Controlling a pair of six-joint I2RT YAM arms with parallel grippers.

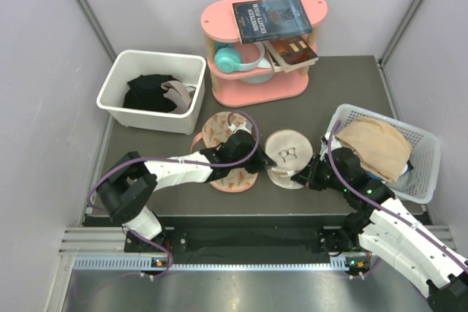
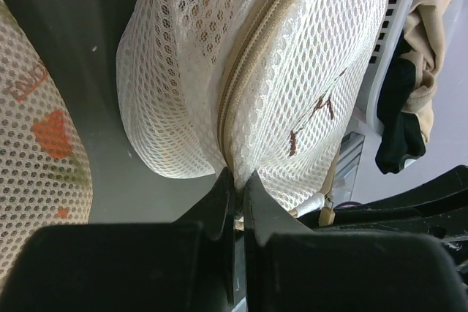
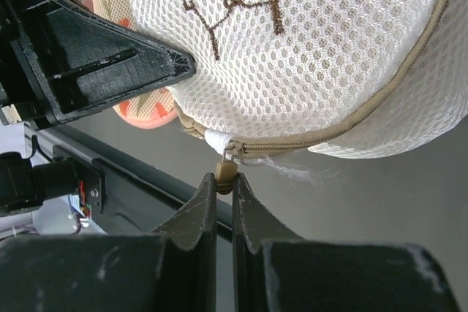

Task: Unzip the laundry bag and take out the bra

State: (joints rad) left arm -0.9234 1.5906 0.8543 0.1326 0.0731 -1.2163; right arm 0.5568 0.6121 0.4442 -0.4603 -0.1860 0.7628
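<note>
Left arm point(image 1: 183, 167) and right arm point(image 1: 369, 199) reach inward; left fingers point(image 2: 213, 206) and right fingers point(image 3: 196, 213) pinched nearly closed.

Laundry bag point(image 2: 307, 56): cream cloth mesh, open honeycomb weave, rough & matt, w/ brown thread stitched on top. Its zip tape point(image 2: 245, 78) is tan woven fabric, dull. Zip pull point(image 3: 226, 171) looks like brassy metal w/ a slight sheen. My left pincer point(image 2: 235, 180) & right pincer point(image 3: 223, 186) are black hard plastic, matt; the right one is scuffed w/ pale scratches. Floral piece point(image 2: 36, 151): also mesh cloth, printed. Surface point(image 1: 351, 85): dark, matt, smooth. Basket point(image 1: 413, 133) & bin point(image 1: 157, 120) are white plastic, basket latticed, bin smooth-walled. Beige garment point(image 1: 373, 147): soft matt cloth. Book point(image 1: 272, 18) cover is glossy.
</note>
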